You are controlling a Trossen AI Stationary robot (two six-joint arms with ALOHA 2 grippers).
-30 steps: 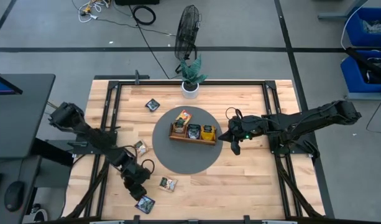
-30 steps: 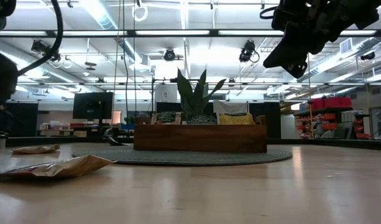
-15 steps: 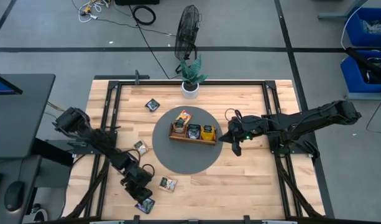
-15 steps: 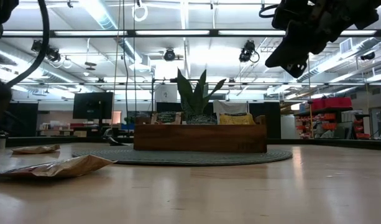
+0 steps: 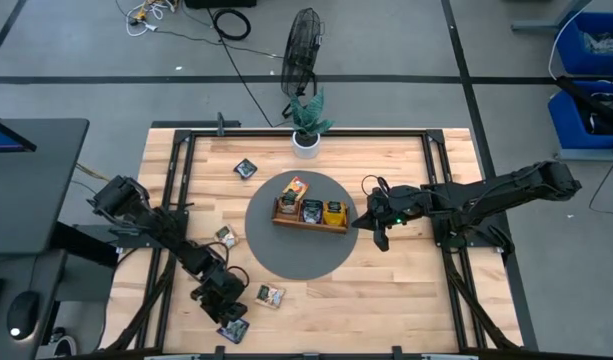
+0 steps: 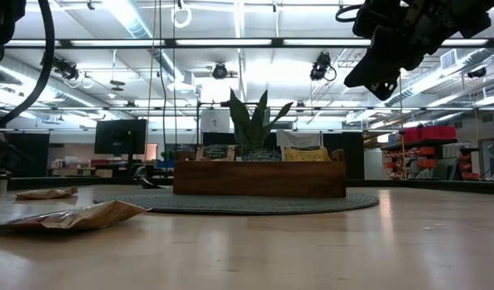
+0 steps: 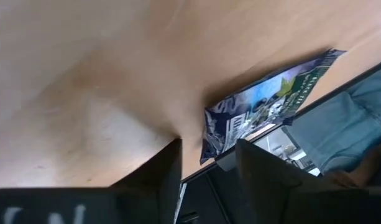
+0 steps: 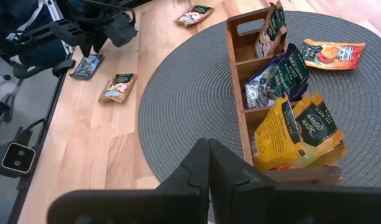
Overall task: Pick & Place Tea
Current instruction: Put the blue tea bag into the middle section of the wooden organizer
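Note:
A dark teal tea sachet [image 5: 234, 329] lies flat near the table's near edge; in the left wrist view [image 7: 268, 102] its near end lies just ahead of the gap between my fingers. My left gripper [image 5: 226, 316] is open and low over it; I see no touch. Other sachets lie flat on the table: a white-green one [image 5: 271, 295], another [image 5: 225, 237], and a dark one [image 5: 245, 168]. The wooden tray [image 5: 311, 214] holds more than three sachets [image 8: 283, 81]. My right gripper [image 5: 378, 238] is shut and empty, raised over the mat's right edge [image 8: 209, 168].
The tray stands on a round grey mat [image 5: 286, 250]. An orange sachet [image 8: 333, 53] lies on the mat beside the tray. A potted plant [image 5: 307, 125] stands at the far edge. Bare wood lies right of the mat.
My left gripper has moved a little toward the table's near edge, closer to the dark teal sachet. The sachets have stayed where they were.

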